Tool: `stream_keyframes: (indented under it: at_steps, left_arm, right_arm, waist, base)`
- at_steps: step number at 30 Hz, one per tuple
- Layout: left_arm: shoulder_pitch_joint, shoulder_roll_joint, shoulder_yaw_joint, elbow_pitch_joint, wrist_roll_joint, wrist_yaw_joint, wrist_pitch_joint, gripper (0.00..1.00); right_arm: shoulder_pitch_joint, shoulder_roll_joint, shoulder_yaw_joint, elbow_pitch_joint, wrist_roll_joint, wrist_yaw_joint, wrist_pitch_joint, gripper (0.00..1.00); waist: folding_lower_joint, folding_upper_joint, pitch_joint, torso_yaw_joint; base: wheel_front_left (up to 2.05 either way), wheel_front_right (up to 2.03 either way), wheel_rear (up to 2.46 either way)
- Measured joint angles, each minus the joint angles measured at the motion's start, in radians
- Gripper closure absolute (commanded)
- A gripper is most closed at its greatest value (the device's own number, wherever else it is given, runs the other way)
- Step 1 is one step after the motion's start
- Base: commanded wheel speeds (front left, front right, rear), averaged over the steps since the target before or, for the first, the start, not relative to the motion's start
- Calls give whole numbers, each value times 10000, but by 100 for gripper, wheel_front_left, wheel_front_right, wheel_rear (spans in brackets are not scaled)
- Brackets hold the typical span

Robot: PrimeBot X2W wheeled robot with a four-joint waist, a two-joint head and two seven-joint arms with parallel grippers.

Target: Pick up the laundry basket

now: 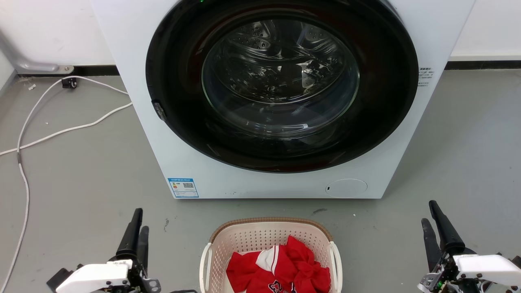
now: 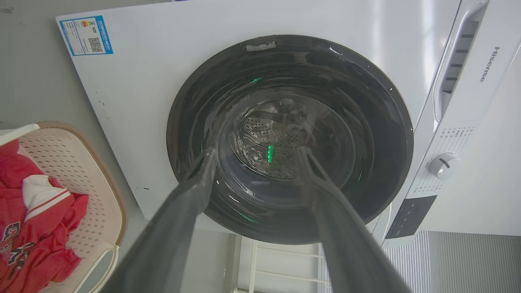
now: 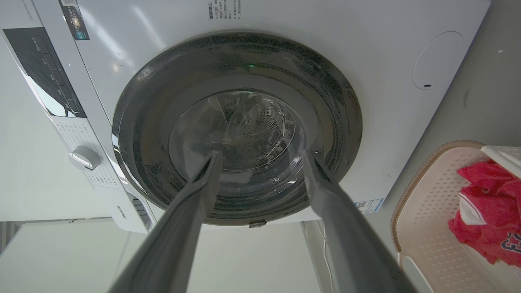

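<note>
Far left, a white cable (image 1: 24, 134) trails over the grey floor toward the wall, well apart from the work.

Next comes the left gripper (image 1: 141, 221), low in the head view w/ fingers pointing up-frame at the washer (image 1: 134, 49). Its wrist view shows the 2 fingers spread wide w/ nothing between them, aimed at the round door glass (image 2: 285, 150), not at the basket.

Centre: the laundry basket (image 1: 264, 220) sits on the floor just in front of the washer, between the 2 grippers and apart from both. Its near end is cut off by the frame edge. A red & white garment (image 1: 293, 264) lies bunched inside. The left loop handle (image 1: 204, 260) and right loop handle (image 1: 337, 260) are both free, nothing touching either.

Far right: the right gripper (image 1: 428, 211) mirrors the other one. Its fingers are spread, empty and facing the door, w/ the basket off to the side in its wrist view.

Progress, as I judge it: approx nil. There's no contact, no grasp, and the basket is on the floor. All steps are left:
- bring each arm inward & down to its own side's handle
- get a finger through or under each loop and close
- raise both sides evenly so the load doesn't tip

The handles look thin, so alignment prob needs care
</note>
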Motion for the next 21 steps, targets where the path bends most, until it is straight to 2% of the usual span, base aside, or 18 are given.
stream_keyframes:
  at_steps: [4, 5, 11, 17, 18, 21]
  left_arm:
    - [60, 4, 213, -59, 295, 0, -182, 0]
    - [70, 6, 431, -92, 639, -2, -313, 0]
    - [70, 6, 802, -128, 1402, 0, -556, 0]
    - [66, 8, 1260, -888, 2592, 44, -782, 0]
    - [66, 12, 1294, -1348, 3333, 276, -901, 0]
    - [76, 13, 1045, -1877, 4136, 489, -1005, 0]
  right_arm:
    - [16, 0, -6, -56, -669, 0, -171, 0]
    - [17, 4, -65, -142, -1315, 0, -305, 0]
    - [17, 4, -226, -593, -3076, 0, -529, 0]
    - [17, 4, -290, -1256, -4855, 0, -780, 0]
    - [16, 4, -297, -1609, -5831, 0, -876, 0]
    - [15, 4, -221, -1962, -6755, 0, -986, 0]
  waist:
    - [0, 0, -2, -1]
    - [0, 0, -3, -2]
    - [0, 0, 7, 8]
    - [0, 0, 49, 29]
    - [0, 0, 70, 32]
    - [0, 0, 87, 34]
  base:
    - [0, 0, 0]
    - [0, 0, 0]
    - [0, 0, 0]
    - [0, 0, 0]
    - [0, 0, 0]
    - [0, 0, 0]
